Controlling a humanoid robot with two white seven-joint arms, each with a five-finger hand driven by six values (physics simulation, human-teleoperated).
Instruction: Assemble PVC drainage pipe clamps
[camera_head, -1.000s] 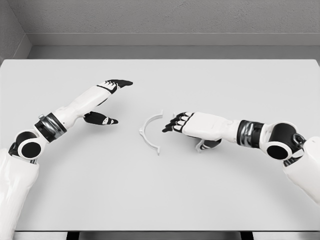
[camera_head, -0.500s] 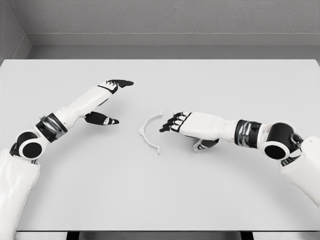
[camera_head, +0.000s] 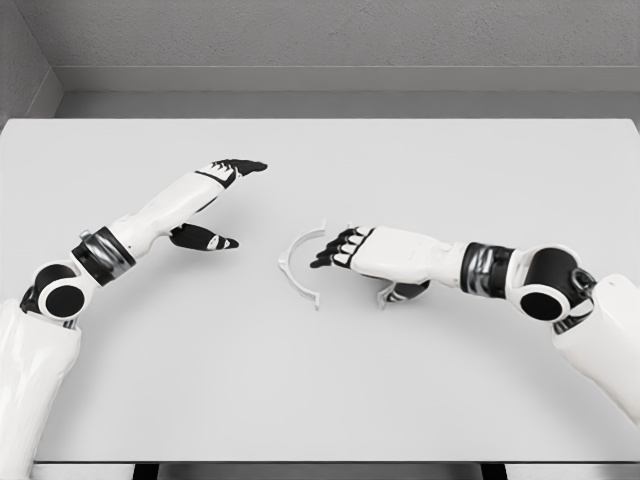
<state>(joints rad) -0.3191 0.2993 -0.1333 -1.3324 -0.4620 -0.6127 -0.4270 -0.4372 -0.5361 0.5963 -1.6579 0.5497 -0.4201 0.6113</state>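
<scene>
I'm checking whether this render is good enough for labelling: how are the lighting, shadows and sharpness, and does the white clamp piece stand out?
Head view: even, soft light with no glare; only faint shadows under the right hand and left hand; sharp all over, no blur; the clamp piece is white on the pale table, so contrast is low.
</scene>
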